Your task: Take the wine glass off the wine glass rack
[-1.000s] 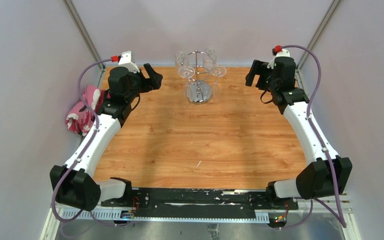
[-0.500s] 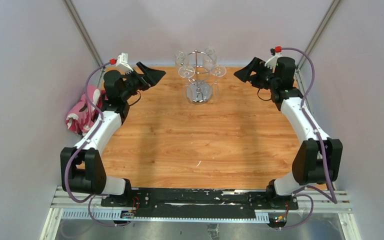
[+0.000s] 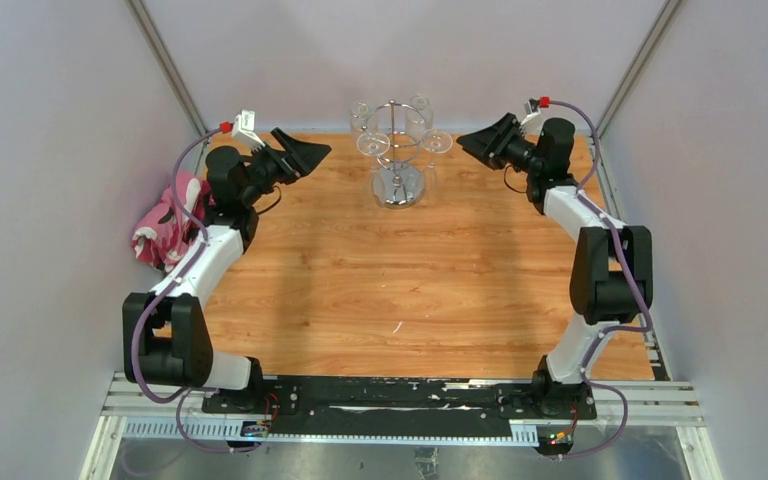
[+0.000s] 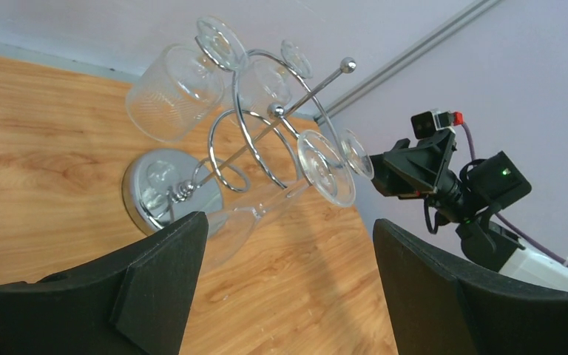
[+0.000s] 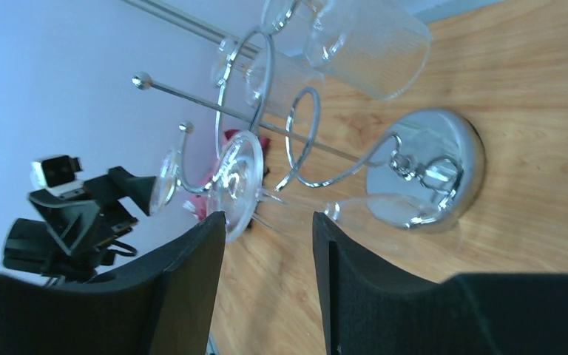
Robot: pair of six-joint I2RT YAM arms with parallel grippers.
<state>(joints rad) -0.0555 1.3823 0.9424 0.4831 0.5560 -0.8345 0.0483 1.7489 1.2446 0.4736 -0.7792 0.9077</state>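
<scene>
Tools on both arms hang empty, the left tool (image 3: 310, 152) spread wide and the right tool (image 3: 472, 142) parted less, flanking the wine glass rack (image 3: 397, 188) near the far edge of the worktop (image 3: 400, 290). A wine glass (image 4: 325, 168) hangs upside down by its foot from the wire. A pull off the wire's line could snag that foot, tip the rack or knock the neighbouring glasses (image 4: 174, 92).

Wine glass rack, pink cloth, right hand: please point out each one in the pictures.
wine glass rack (image 3: 397, 188), top external view, on its round base.
pink cloth (image 3: 165, 230), top external view, on its middle.
right hand (image 3: 466, 141), top external view, midway between its fingertips.
</scene>
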